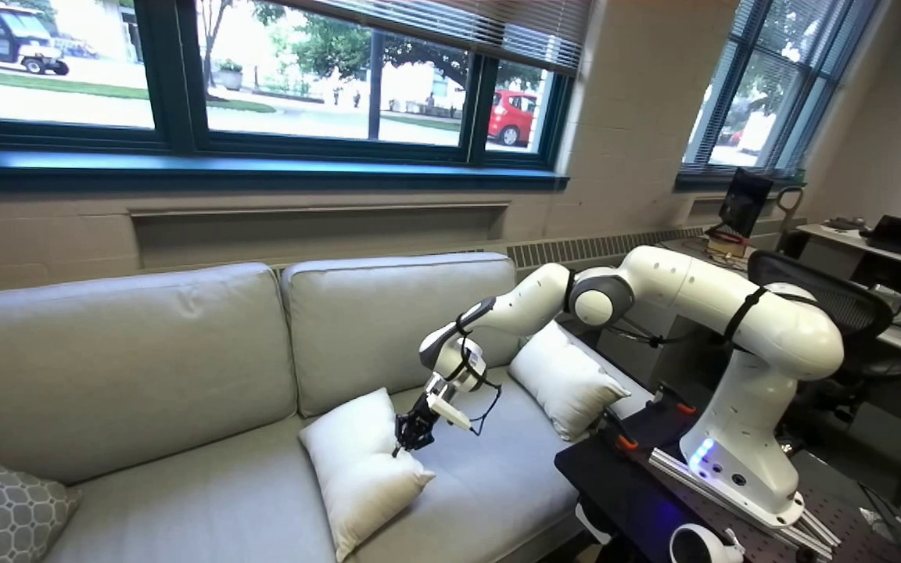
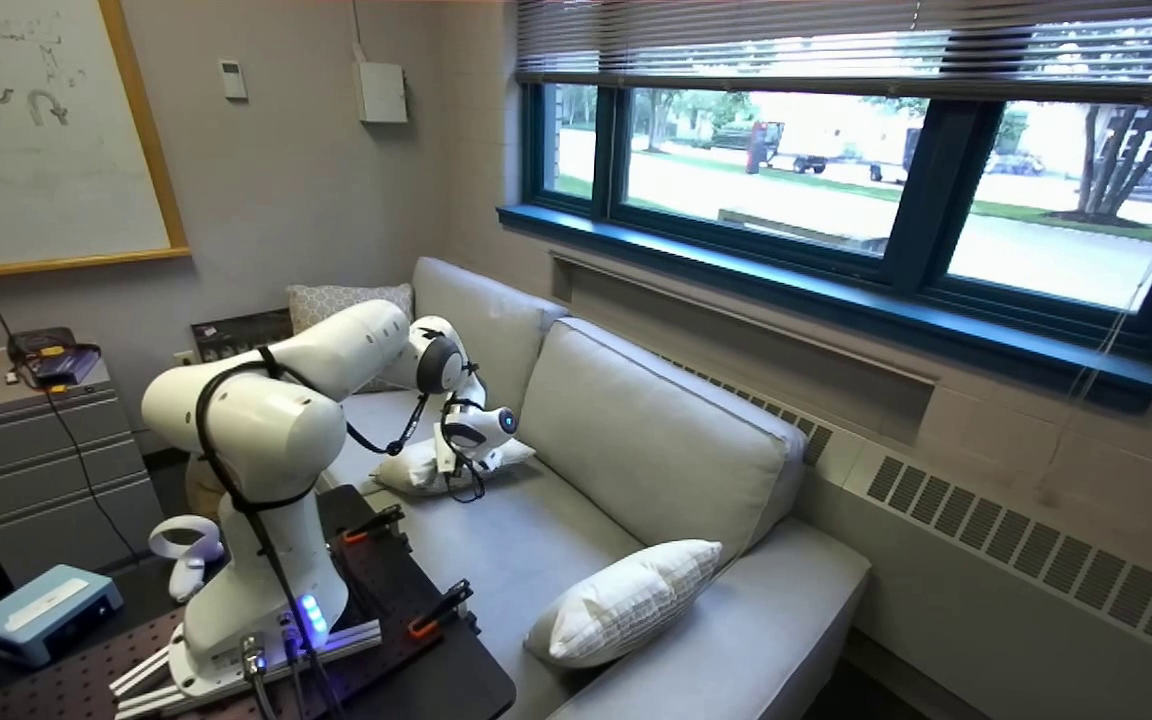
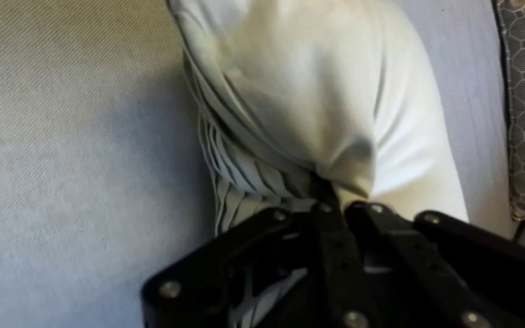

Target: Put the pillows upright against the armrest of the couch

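Jaws clamped a cream pillow (image 1: 350, 461), long axis running front-to-back on the couch (image 1: 200, 489). Another pillow (image 2: 628, 605) leaned beside the armrest (image 2: 751, 630)

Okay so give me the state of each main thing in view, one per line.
Black jointed pincer: shut on a cream-white square cloth pillow.
That pillow: creased, lying on the light grey upholstered couch.
Second cream-white cloth pillow: tilted toward the couch's grey padded armrest.
Grey patterned cloth pillow: propped at the couch's opposite end.
Slatted grey window blind: partly lowered.
Blue lights on the white robot base: lit.
Grey metal drawers: shut.
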